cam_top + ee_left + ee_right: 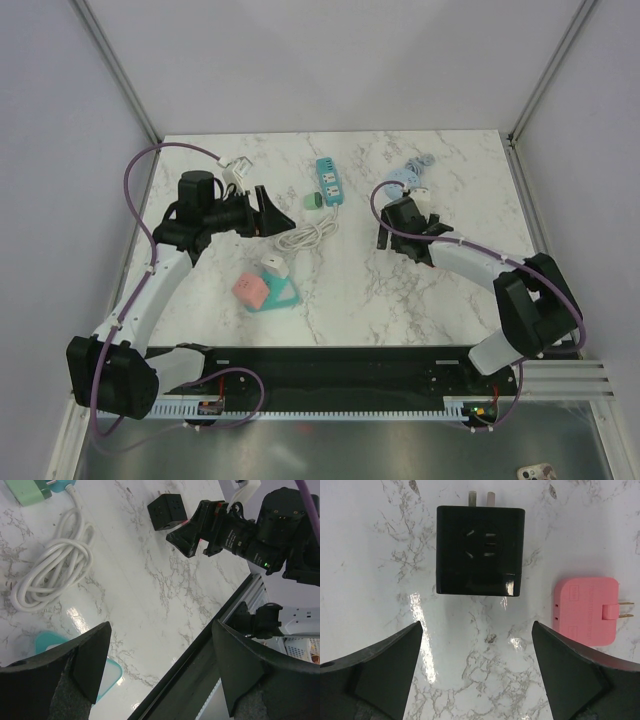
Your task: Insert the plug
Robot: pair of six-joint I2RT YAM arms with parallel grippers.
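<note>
The right hand (476, 630) is hovering, spread wide, over the black plug (480, 550). It is probably stiff, light and slick, so I'd be gripping its flat sides.

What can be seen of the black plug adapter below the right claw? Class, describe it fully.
The black adapter is a squarish block of glossy plastic. Its upward face bears socket slots, and two metal prongs stick out of one side. It lies flat on the marble table, just ahead of the open right claw, which does not touch it. A pink adapter lies beside it, apart.
</note>
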